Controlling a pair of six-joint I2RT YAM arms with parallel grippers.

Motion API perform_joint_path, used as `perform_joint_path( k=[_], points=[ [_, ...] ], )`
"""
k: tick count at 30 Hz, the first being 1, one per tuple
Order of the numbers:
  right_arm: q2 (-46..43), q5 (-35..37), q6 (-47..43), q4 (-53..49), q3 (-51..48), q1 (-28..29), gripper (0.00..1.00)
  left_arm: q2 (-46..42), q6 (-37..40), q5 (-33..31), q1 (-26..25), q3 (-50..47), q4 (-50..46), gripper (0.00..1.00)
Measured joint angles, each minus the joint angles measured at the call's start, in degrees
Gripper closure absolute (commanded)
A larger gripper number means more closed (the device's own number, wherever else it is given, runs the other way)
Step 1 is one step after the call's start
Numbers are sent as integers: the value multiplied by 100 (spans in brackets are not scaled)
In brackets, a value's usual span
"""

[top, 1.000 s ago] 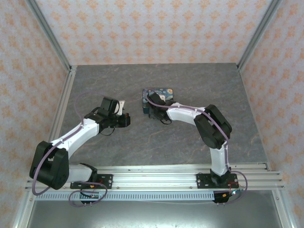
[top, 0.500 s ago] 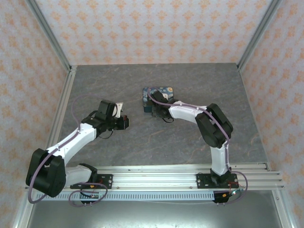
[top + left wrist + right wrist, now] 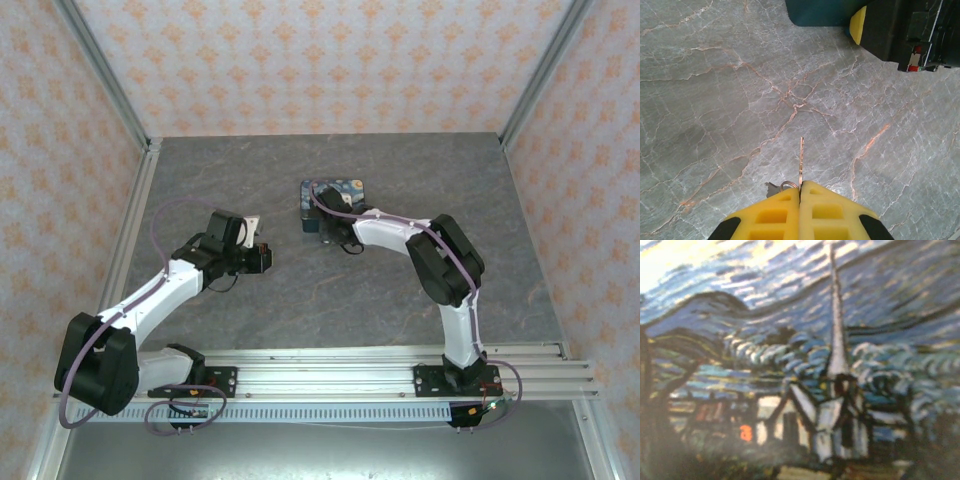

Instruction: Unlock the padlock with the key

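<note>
The left gripper, fingers pressed together on the key whose blade juts forward over the table, needs a firm pinch and a level blade on approaching the tin, where the right gripper sits, spread or closed I cannot tell

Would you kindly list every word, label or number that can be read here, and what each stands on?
No text reads for certain.
Painted tin lid: a small orange mark, perhaps "a", too blurred to confirm.
Red-and-white patch on the right arm: too small to read.
Key in the left tool: no marking legible.
</note>
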Motion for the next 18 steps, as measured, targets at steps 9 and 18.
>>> perform_joint_path(
  k=[9, 18],
  points=[
    [0, -181, -63, -511, 280, -76, 93, -70, 332, 216, 0, -4, 55, 100],
    [-118, -1259, -96, -1283, 756, -264, 96, -374, 879, 887, -42, -164, 776, 100]
  ],
)
